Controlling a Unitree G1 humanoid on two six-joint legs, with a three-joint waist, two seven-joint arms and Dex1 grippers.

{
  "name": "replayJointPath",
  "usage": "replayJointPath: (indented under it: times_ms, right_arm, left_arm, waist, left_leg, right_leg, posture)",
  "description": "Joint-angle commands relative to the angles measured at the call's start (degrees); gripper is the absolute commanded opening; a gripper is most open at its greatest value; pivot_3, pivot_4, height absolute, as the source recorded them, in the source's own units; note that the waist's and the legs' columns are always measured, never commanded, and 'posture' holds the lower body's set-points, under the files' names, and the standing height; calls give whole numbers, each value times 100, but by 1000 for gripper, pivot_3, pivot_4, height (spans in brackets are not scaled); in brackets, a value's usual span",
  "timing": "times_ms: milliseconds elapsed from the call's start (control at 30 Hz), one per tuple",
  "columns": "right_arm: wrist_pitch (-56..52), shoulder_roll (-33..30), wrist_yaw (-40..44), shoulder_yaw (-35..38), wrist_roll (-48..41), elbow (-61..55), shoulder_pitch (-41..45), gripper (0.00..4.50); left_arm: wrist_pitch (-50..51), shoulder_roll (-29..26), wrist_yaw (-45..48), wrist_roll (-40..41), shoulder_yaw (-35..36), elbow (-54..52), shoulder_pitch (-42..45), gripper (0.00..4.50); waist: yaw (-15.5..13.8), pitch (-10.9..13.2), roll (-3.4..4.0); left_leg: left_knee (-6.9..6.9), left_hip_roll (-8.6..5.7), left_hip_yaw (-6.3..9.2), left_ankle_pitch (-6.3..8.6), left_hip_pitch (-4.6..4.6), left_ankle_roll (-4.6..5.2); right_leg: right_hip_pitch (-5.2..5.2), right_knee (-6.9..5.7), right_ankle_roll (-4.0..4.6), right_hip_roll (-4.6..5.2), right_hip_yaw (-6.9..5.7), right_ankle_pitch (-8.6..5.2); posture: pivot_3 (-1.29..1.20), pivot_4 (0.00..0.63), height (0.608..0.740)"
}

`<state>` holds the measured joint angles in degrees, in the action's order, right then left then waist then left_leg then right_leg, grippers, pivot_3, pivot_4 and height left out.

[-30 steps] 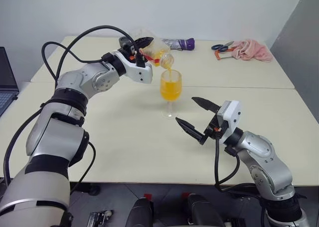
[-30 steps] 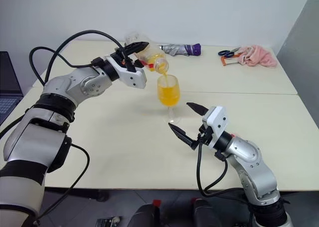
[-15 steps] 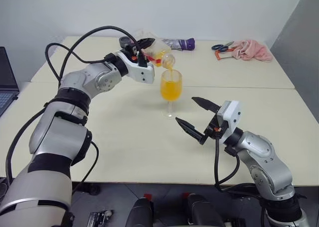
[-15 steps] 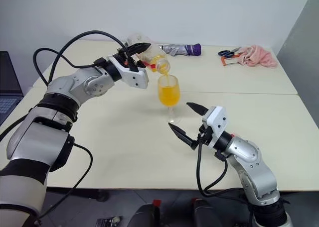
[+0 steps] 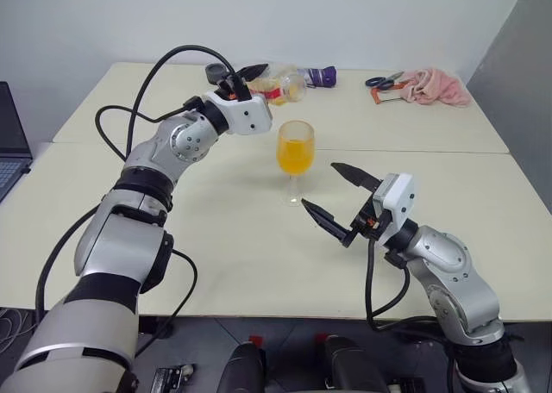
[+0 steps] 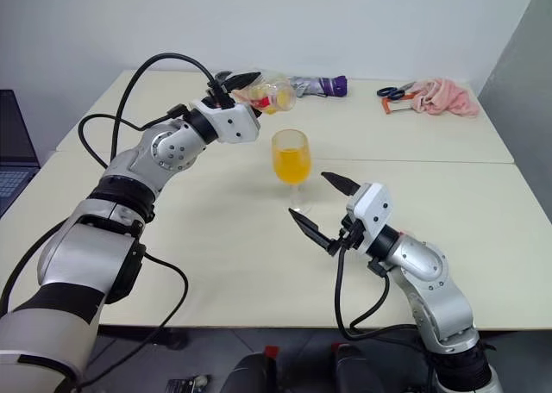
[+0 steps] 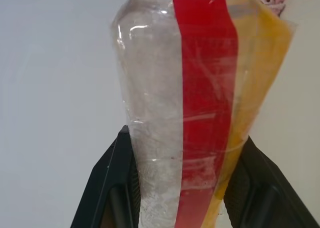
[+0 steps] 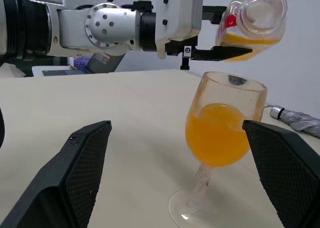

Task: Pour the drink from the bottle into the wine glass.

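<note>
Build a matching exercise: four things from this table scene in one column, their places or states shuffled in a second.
1. bottle
2. wine glass
3. right pincer
4. scissors

a. open, near the glass foot
b. lying beside the pink cloth
c. gripped by the left pincer
d. standing, partly filled with orange drink

Pairs: 1-c, 2-d, 3-a, 4-b

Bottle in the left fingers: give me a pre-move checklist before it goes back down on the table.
1. Left gripper shut on bottle: ok.
2. Bottle tipped back, no stream falling: ok.
3. Drink in wine glass, filled over half: ok.
4. Wine glass upright on table: ok.
5. Right gripper open, apart from the glass: ok.
6. Cap location: cannot tell.
</note>
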<state>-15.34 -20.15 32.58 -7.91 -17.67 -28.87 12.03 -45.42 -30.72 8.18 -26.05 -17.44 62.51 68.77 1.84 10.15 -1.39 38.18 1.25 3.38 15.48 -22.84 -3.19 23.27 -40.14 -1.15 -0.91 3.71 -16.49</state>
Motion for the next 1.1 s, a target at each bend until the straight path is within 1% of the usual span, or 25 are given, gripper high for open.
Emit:
replayJointPath:
  times_ms: [33,167,233,333,467,567,733,967,1100]
  right_arm:
    - [20,-106,103,58,-37,-124,103,4500]
    - [-227,-327,329,-10,-136,-144,216,4500]
    - [-653,-444,453,-33,-358,-190,341,4500]
    - [-1065,-667,585,-171,-318,-217,621,4500]
    - [-1546,-710,602,-277,-432,-238,917,4500]
    - [-1758,-641,546,-408,-359,-183,1139,4500]
    - [-1931,-485,410,-609,-194,-7,1401,4500]
    - [-2108,-153,28,-810,208,372,1727,4500]
    - [-2196,-38,-135,-830,376,498,1783,4500]
  left_arm:
    - [563,74,522,980,686,-536,-165,1707]
    - [2105,281,1250,2278,1537,-1435,-797,1707]
    - [2975,341,1469,2801,1876,-2074,-1199,1706]
    - [4379,381,1691,3603,2363,-3150,-1970,1706]
    - [5419,333,1810,4099,2686,-4091,-2742,1706]
    - [5610,285,1695,4193,2902,-4353,-3157,1706]
    - [5858,288,1719,4314,3093,-4500,-3473,1706]
    - [5648,334,1801,4347,3290,-4113,-3695,1706]
    - [5458,326,1897,4309,3271,-3839,-3709,1706]
  waist:
    - [0,0,0]
    - [20,-1,1]
    - [37,-1,1]
    - [70,-1,2]
    - [86,-1,1]
    - [71,-1,1]
    - [23,-1,0]
    - [5,-2,0]
    - [4,-2,0]
  left_leg:
    - [1,0,0,0,0,0]
    - [4,8,-5,0,3,1]
    - [5,17,-4,0,6,1]
    - [17,26,3,0,7,1]
    - [48,30,14,1,2,2]
    - [70,26,21,1,-1,2]
    - [75,22,25,0,5,1]
    - [74,23,22,0,4,1]
    - [74,23,23,0,3,1]
  right_leg:
    - [0,0,0,0,0,0]
    - [0,-5,0,1,4,0]
    - [0,-14,0,0,4,0]
    - [0,-29,0,0,4,0]
    - [0,-51,1,0,0,-1]
    - [-2,-69,0,0,-1,-1]
    - [-8,-75,0,-3,-7,-1]
    - [-5,-74,0,-3,-5,0]
    - [-5,-73,0,-2,-6,0]
  posture:
    - [0,150,740]
    - [0,150,740]
    - [0,150,740]
    - [0,150,740]
    - [0,150,740]
    - [0,150,740]
    - [0,150,740]
    - [0,150,740]
    - [0,150,740]
